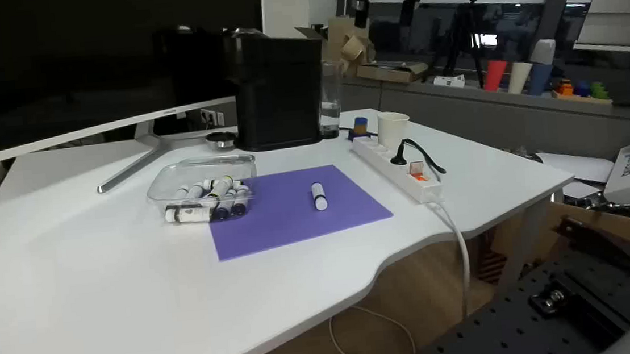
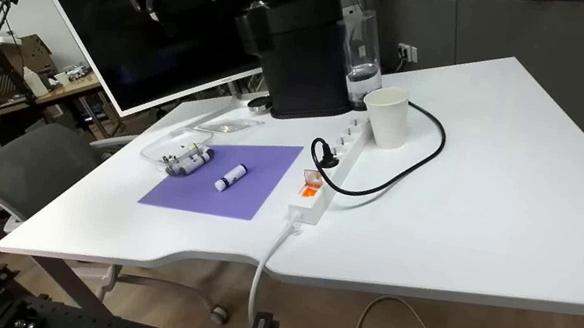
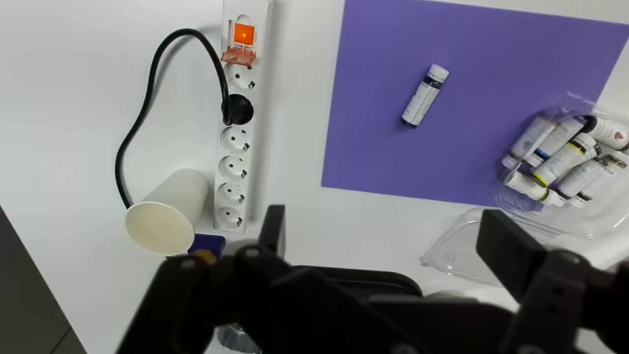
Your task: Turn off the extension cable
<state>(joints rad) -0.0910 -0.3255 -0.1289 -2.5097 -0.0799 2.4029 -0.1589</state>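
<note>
From the near end of the extension cable [image 3: 234,154], which lies on the worktop [image 2: 503,195], the white cord [image 2: 254,289] drops over the edge. At that same end the orange switch [image 3: 244,34] shows a bright spot, its flap [image 3: 239,56] lifted. Farther along, a black plug [image 3: 240,109] sits in the extension cable. Just beside its far end, a paper cup [image 2: 387,120] stands upright. On the opposite side of the extension cable is a purple sheet [image 3: 457,128] with a small bottle [image 3: 423,98] lying on it, then a clear box [image 3: 599,214] of similar bottles [image 3: 557,162]. The gripper [image 2: 184,5] hangs in the air, well apart from the extension cable, its fingers [image 3: 508,253] spread wide. Past the extension cable's far end stands a black machine [image 2: 310,59], and farther off a monitor [image 1: 82,60]
</note>
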